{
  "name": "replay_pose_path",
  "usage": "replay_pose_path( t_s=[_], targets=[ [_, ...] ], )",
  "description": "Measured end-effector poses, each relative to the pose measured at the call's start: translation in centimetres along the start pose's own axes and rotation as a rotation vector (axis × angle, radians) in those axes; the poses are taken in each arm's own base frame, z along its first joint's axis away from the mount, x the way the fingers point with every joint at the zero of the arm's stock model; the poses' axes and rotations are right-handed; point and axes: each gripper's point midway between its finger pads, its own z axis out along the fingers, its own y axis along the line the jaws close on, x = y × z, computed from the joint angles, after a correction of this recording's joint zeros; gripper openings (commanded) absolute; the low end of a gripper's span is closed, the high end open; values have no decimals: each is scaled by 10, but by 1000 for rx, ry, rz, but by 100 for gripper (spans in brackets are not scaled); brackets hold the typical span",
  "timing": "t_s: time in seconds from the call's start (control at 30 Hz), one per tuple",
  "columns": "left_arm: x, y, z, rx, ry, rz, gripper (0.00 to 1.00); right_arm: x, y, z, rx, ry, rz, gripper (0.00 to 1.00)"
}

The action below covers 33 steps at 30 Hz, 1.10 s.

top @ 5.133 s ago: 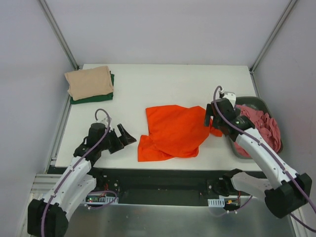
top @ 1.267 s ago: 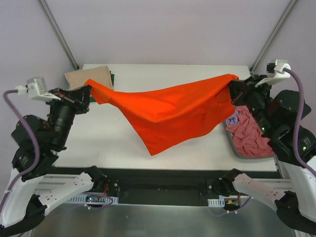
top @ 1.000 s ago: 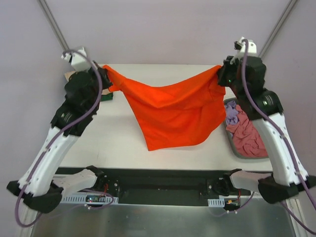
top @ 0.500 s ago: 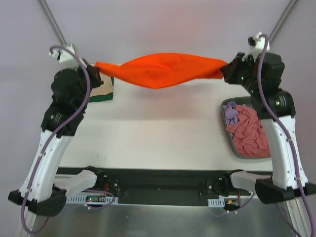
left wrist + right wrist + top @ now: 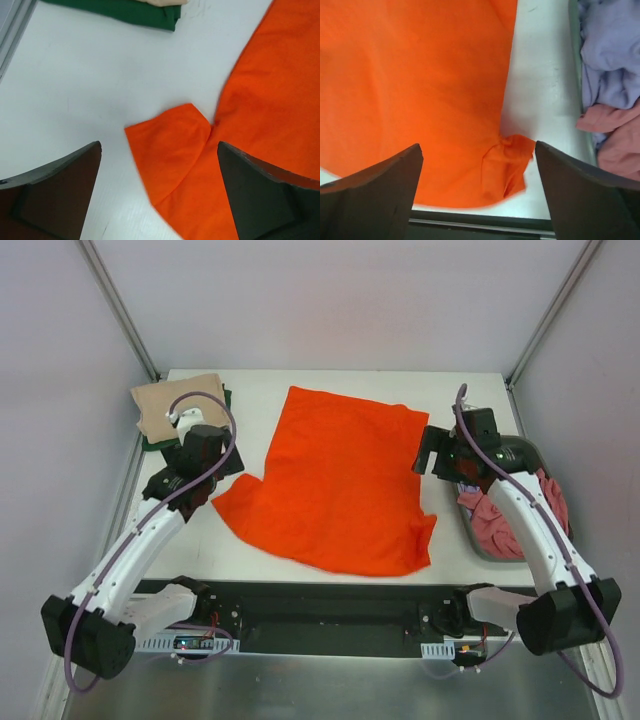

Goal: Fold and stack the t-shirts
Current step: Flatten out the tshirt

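The bright orange t-shirt lies spread flat on the white table, collar end toward the near edge. My left gripper hovers open by its left sleeve; nothing is between the fingers. My right gripper hangs open at the shirt's right edge, above the crumpled right sleeve. A beige t-shirt sits folded on a dark green one at the back left. A dusty pink t-shirt and a lilac one lie bunched in the basket.
The dark grey oval basket stands at the table's right edge, just behind my right arm. The table's near edge runs close under the shirt's collar end. Metal frame posts rise at both back corners.
Half a second ago both grippers held the orange shirt stretched in the air at the back. Now both have opened and come down and forward, and the shirt lies flat on the table.
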Motion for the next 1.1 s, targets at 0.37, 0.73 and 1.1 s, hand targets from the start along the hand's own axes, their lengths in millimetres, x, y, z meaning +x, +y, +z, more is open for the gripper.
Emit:
replay_pose_path(
  t_s=[0.37, 0.73, 1.1],
  targets=[
    [41, -33, 24, 90, 209, -1, 99, 8, 2, 43, -3, 93, -41, 96],
    [162, -65, 24, 335, 532, -80, 99, 77, 38, 101, -88, 296, -184, 96],
    [180, -95, 70, 344, 584, -99, 99, 154, 34, 118, -96, 438, -168, 96]
  ],
)
